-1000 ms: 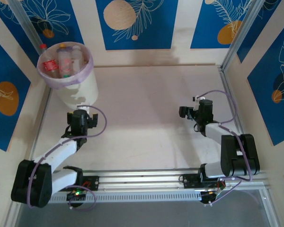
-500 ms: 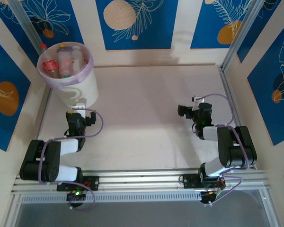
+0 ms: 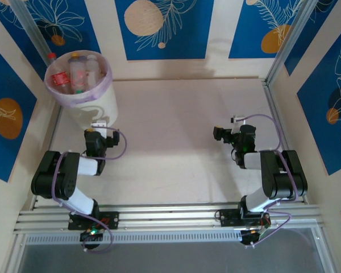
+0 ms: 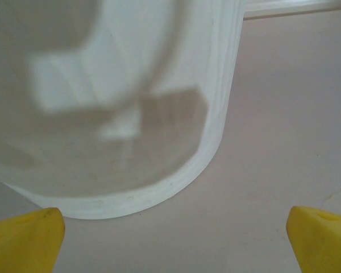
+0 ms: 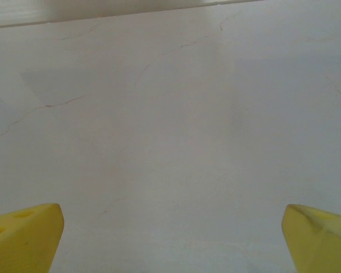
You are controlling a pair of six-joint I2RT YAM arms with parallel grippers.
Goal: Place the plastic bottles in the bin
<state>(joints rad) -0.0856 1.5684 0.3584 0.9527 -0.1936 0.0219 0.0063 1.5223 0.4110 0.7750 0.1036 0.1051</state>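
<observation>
The bin (image 3: pixel 91 105) stands in the far left corner, white, with a pale purple bag folded over its rim. Several plastic bottles (image 3: pixel 74 73) lie inside it, some red-labelled, and one red cap (image 3: pixel 52 56) pokes above the rim. My left gripper (image 3: pixel 98 126) sits low just in front of the bin's base, open and empty. In the left wrist view the bin wall (image 4: pixel 131 114) looms close, with yellow fingertips (image 4: pixel 28 236) far apart. My right gripper (image 3: pixel 237 121) is open over bare table on the right, its yellow fingertips (image 5: pixel 321 236) spread wide around nothing.
The pale table (image 3: pixel 176 125) is walled by blue-and-cream panels on three sides. An aluminium rail (image 3: pixel 170 216) runs along the near edge by the arm bases. A metal post (image 3: pixel 284 45) stands at the far right corner.
Both arms have turned a little. The left gripper has edged a little closer to the bin's base. The right gripper has barely shifted.
</observation>
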